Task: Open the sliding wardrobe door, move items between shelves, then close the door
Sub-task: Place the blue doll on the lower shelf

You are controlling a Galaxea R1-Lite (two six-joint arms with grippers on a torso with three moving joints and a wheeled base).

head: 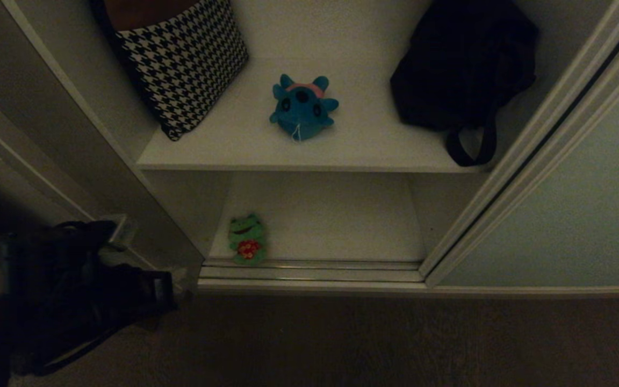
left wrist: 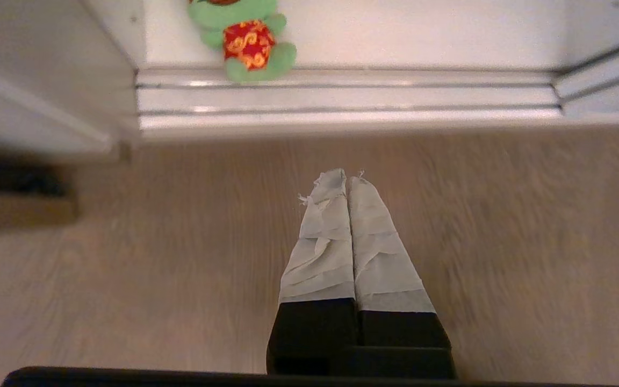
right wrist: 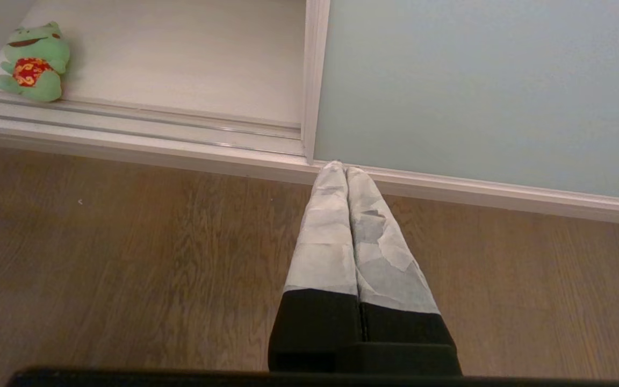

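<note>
Nearest, the left pincer (left wrist: 348, 180) hangs over the wooden floor (left wrist: 503, 242) in front of the wardrobe, its taped fingers pressed together and empty. In the head view the left arm (head: 73, 290) is only a dark mass at the lower left, and its outline is hard to make out. The right pincer (right wrist: 340, 167) is likewise closed on nothing, above the floor just before the door's bottom rail; it lies outside the head view.

Past the floor runs the sliding track (head: 309, 271). The frog (head: 246, 239) sits on the bottom shelf (head: 331, 226) at its front left corner, against the track; the left wrist view cuts off its head.

The door (head: 573, 204) stands slid to the right, leaving the opening clear.

Higher and farther back, the blue toy (head: 303, 106) rests in the middle of the upper shelf (head: 234, 145), apart from its neighbours. A houndstooth cushion (head: 183, 62) leans at the left, its top cut off by the frame. A black bag (head: 462, 64) sits at the right, mostly a dark shape, with a strap (head: 470, 148) drooping over the shelf edge.
</note>
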